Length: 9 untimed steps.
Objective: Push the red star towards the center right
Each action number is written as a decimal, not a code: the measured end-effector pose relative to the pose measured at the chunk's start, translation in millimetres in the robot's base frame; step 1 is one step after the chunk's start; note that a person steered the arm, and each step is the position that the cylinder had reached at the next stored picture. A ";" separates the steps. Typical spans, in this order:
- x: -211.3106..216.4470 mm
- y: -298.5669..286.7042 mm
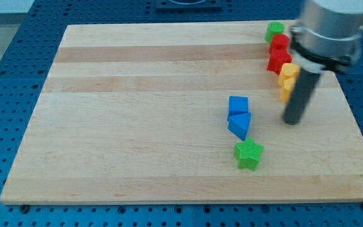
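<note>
Camera view: a pale wooden board [137, 113] lies on a blue perforated bench [5, 94]. Along the board's edge at the view's upper right runs a column of touching blocks: a green cylinder [274, 29] at the top, a red block [280, 43] of unclear shape under it, the red star [277, 61] next, then a yellow block [288, 70] and a second yellow block [285, 88], partly hidden by the rod. Near the board's middle a blue cube [238, 104] touches a blue triangular block [239, 123], with a green star [249, 154] just below. The arm enters from the view's upper right, blurred, its dark rod near upright; the tip [292, 122] rests on the board just below and to the right of the yellow blocks, clear of the red star. The rod carries no fingers, so nothing opens or closes. Judged from its look, the star is a small, light, rigid plastic piece that should slide readily on smooth wood, though its points may make it spin under an off-centre push. A push against its upper side, toward the view's bottom, seems suited, but the yellow blocks lie in that path.
</note>
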State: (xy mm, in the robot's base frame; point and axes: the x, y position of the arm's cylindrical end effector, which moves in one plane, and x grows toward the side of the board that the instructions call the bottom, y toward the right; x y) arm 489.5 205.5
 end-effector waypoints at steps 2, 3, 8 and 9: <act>-78.6 126.8; -177.6 124.2; -290.5 25.0; -265.1 4.5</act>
State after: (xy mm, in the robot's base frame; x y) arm 224.4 210.0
